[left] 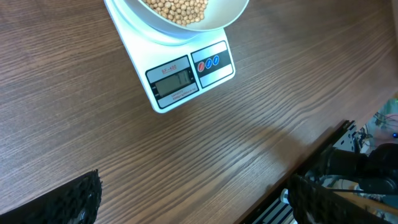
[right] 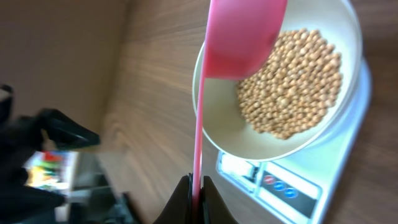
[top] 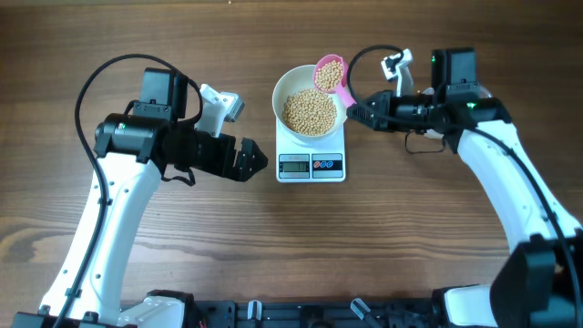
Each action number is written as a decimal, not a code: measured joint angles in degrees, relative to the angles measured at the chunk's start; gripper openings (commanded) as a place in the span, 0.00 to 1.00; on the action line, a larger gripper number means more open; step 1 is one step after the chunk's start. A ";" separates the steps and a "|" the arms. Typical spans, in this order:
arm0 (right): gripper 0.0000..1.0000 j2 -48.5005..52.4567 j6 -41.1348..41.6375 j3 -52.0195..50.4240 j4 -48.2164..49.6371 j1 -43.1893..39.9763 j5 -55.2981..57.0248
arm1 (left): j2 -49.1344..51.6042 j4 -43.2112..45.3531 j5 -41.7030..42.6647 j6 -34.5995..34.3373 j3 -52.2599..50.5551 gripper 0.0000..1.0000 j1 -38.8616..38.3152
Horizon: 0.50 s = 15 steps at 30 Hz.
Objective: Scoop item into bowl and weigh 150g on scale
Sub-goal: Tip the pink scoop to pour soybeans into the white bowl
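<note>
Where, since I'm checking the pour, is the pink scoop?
Overhead, the pink scoop hangs over the upper-right rim of the white bowl, its handle pinched by the right gripper; the scale sits beneath.

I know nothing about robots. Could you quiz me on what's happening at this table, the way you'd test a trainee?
1. True or false: the bowl of beans stands on the scale.
2. What does the right gripper hold? A) a pink scoop with beans in it; B) a metal fork; C) nothing.
3. Fill in: the gripper that is open and empty, beside the scale, is the ____ one.

Key: 1 true; 2 A; 3 left gripper.
</note>
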 measured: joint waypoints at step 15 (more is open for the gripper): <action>0.04 -5.55 -14.58 0.00 -3.82 10.34 23.28 | 0.00 0.00 0.00 0.00 0.00 1.00 0.00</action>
